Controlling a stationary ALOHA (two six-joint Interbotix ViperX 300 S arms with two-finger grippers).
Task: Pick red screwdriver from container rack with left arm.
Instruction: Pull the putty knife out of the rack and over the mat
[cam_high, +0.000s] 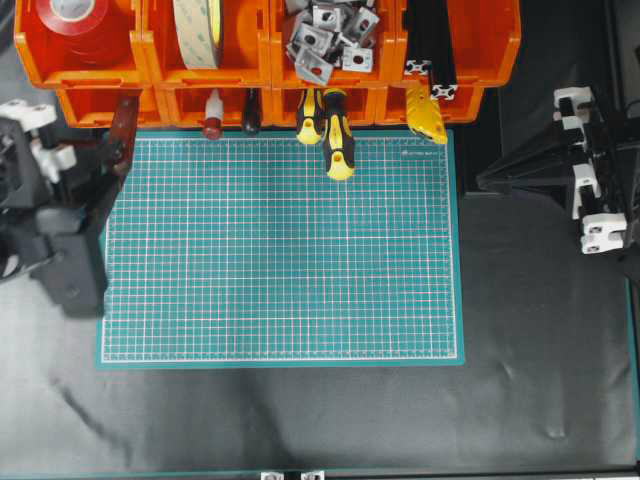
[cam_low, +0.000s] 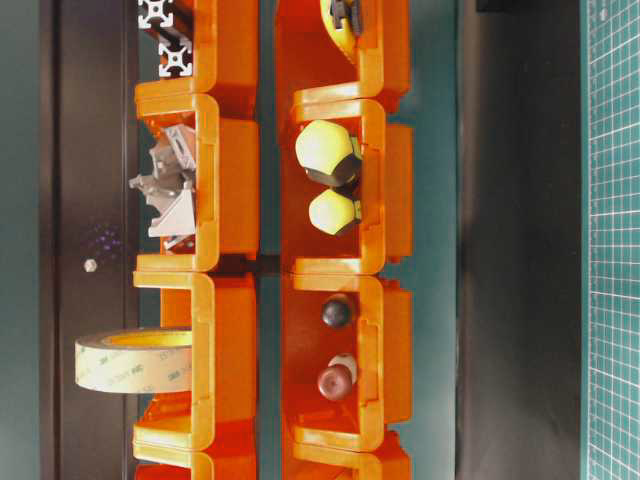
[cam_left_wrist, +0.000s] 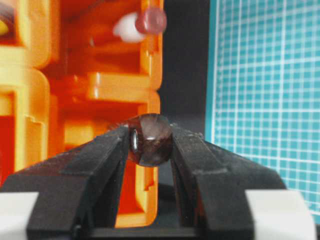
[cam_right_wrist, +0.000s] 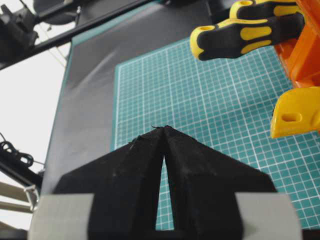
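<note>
Jaws of the left gripper (cam_left_wrist: 151, 145) clamp the red screwdriver (cam_left_wrist: 150, 139) by its handle end — long axis running away from them, blade toward the container rack (cam_left_wrist: 95, 90). Right gripper (cam_right_wrist: 164, 131) — jaws together.

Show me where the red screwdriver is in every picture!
Overhead: red screwdriver at far left, under the orange container rack, in the left claw.
Table-level: not visible.
Left wrist: handle end centre, between the claw's fingers.
Right wrist: not visible.
Shared landmark: green grid mat.
</note>
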